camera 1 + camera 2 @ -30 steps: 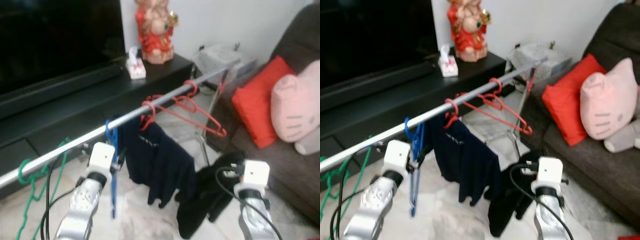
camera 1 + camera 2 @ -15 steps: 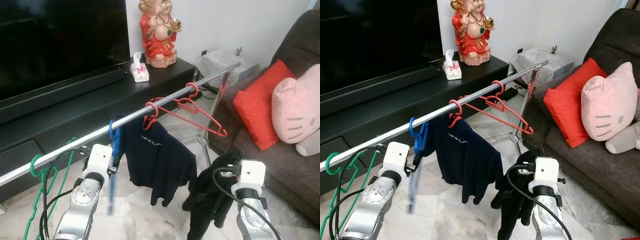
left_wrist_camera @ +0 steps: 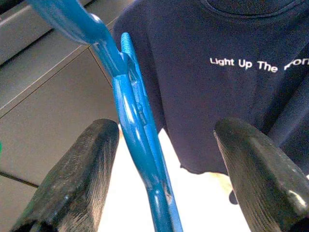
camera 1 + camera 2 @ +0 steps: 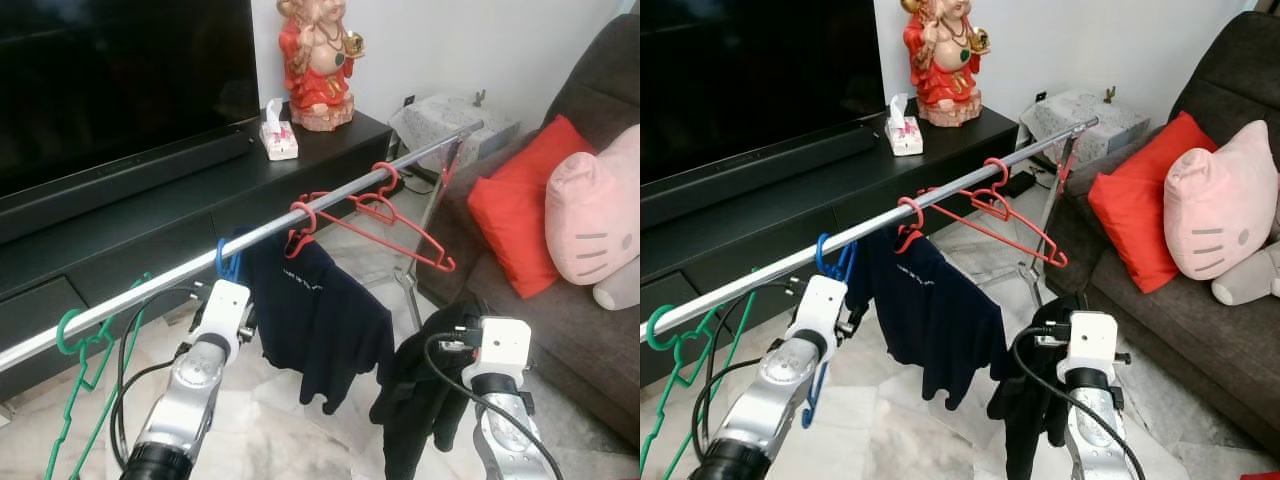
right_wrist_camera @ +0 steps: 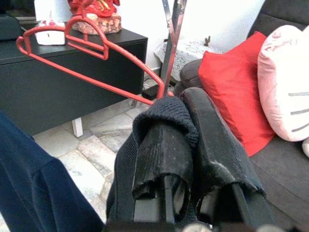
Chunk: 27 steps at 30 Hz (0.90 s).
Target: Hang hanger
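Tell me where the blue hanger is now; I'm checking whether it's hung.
The blue hanger hooks over the silver rail on the robot's left, between the green hanger and the navy shirt, with the open left hand around it.

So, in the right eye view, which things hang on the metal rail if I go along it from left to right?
green hanger → blue hanger → navy T-shirt on a red hanger → empty red hanger
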Motion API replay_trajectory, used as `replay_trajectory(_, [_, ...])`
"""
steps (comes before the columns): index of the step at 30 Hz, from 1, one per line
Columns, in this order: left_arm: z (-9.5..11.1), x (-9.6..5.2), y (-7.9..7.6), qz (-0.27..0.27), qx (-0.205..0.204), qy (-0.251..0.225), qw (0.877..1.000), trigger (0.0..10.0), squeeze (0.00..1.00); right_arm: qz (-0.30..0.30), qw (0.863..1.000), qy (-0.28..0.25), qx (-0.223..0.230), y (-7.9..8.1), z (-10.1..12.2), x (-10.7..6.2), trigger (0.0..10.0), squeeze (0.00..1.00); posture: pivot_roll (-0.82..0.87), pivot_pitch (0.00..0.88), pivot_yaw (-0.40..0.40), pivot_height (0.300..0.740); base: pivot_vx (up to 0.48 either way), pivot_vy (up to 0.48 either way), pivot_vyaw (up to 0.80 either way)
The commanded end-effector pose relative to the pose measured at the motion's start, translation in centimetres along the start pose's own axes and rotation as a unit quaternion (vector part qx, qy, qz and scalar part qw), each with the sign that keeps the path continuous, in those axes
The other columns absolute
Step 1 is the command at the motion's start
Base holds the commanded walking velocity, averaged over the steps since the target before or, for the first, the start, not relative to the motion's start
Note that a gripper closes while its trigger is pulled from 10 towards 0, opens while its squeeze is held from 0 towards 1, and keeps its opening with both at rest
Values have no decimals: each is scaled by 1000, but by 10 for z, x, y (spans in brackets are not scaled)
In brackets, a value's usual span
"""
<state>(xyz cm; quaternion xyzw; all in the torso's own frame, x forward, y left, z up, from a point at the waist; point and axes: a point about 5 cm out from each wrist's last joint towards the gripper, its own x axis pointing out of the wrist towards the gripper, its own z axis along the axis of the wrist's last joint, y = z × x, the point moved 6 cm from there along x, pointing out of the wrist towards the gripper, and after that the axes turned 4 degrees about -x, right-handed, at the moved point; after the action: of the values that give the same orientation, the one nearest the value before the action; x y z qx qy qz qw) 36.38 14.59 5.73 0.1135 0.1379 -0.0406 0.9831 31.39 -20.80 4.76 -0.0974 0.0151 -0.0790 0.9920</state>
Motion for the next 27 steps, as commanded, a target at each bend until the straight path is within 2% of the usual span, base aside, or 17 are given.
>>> replay_trajectory(1, [0,3,2,12,14,6,1000,10000,0,-6,1000,-11,4,-5,6,2,10000,0,-54,0,-39,740,0,0,0])
replay_trajectory(4, [0,3,5,18,21,7,1000,10000,0,-6,1000,-11,4,-6,7,2,10000,0,-50,0,-43,740,0,0,0])
replay_trajectory(5, [-2,2,6,21,21,10,1000,3843,0,-5,1000,-11,3,-6,6,3,10000,0,-48,0,-45,740,0,0,0])
replay_trajectory(6, [-3,2,7,23,22,12,999,3843,0,-4,1000,-11,3,-5,6,3,10000,0,-47,0,-47,740,0,0,0])
replay_trajectory(7, [-4,2,8,24,21,14,999,0,0,-3,1000,-10,3,-5,6,3,10000,0,-43,0,-50,740,0,0,0])
replay_trajectory(27, [-8,1,16,37,36,19,998,0,0,6,1000,-7,6,0,6,4,10000,0,-32,0,-55,740,0,0,0])
